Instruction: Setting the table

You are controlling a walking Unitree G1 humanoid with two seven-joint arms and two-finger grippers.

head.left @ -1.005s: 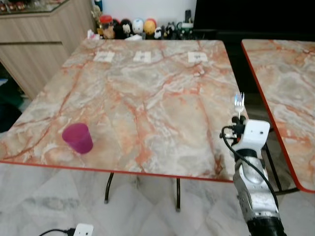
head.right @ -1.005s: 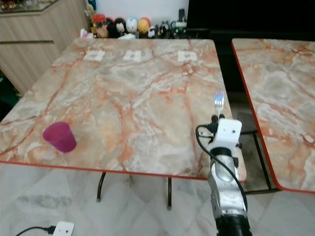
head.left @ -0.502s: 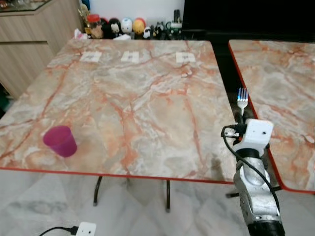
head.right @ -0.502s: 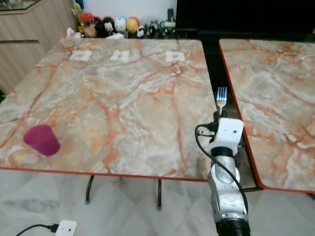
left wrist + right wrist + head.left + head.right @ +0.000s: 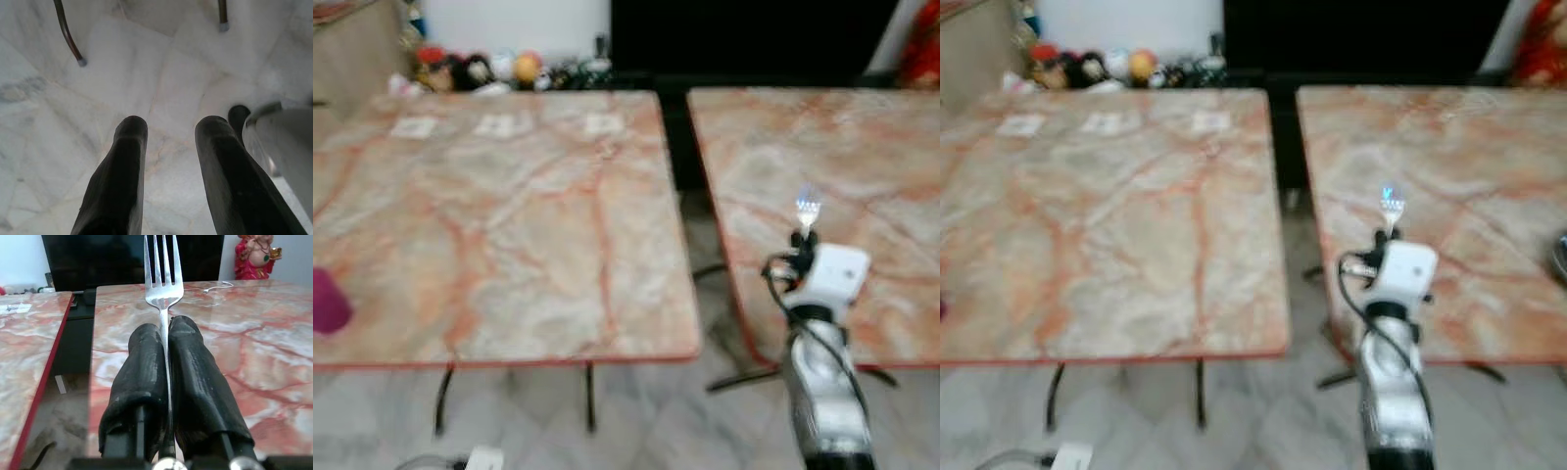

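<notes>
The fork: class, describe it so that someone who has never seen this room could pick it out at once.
Start at the two marble tables, taking the right-hand table. Before its near edge the right gripper points at it, and the silver fork is pinched roughly level between its black fingers, tines forward.

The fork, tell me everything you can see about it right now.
The fork is shiny silver metal with four tines and a thin, flat neck. It is clamped by the neck between the two black fingers of the right gripper, tines pointing away from the wrist and sticking out past the fingertips; its handle shows between the fingers, running back toward the wrist. It is held roughly level, tines forward, held in the air over the near edge of the right marble table, touching nothing but the fingers.
</notes>
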